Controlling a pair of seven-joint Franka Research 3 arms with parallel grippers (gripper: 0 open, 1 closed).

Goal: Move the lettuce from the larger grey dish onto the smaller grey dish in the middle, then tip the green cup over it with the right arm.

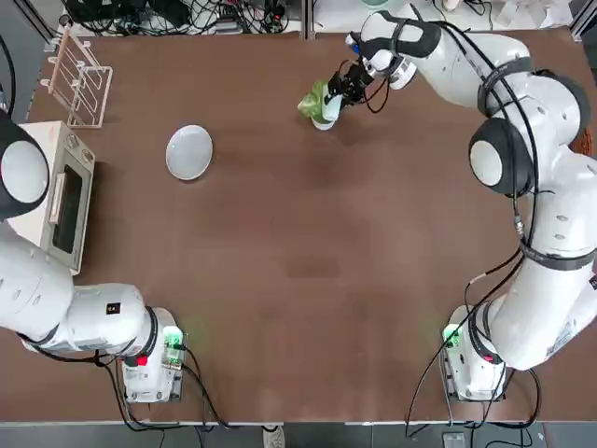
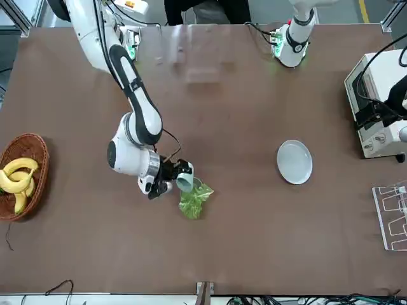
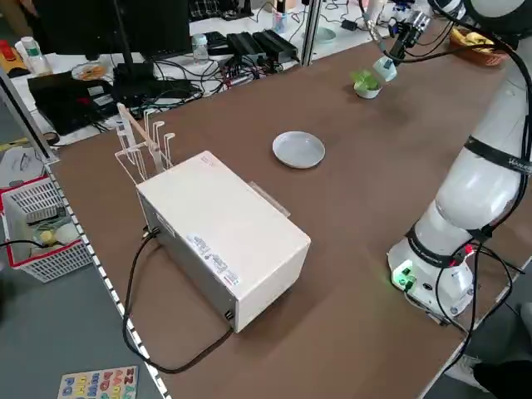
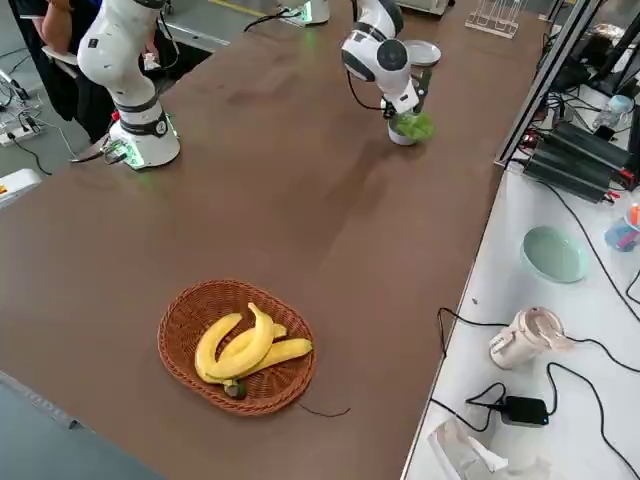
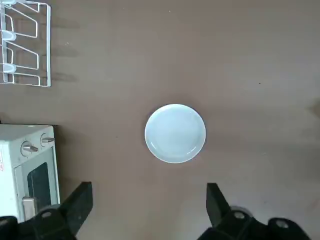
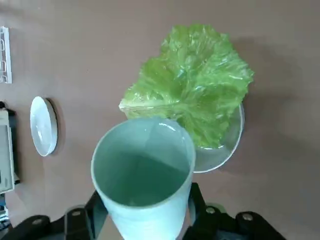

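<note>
The lettuce lies on the smaller grey dish, a little bowl at the far middle of the table. My right gripper is shut on the green cup, held tilted just beside and above the bowl, its mouth toward the lettuce. In the front view the green cup touches or nearly touches the leaves. The larger grey dish sits bare to the left. High above the larger grey dish, my left gripper hangs open and holds nothing.
A white toaster oven and a wire rack stand at the table's left side. A wicker basket of bananas sits beyond the right arm. Bare brown table lies between the arm bases and the dishes.
</note>
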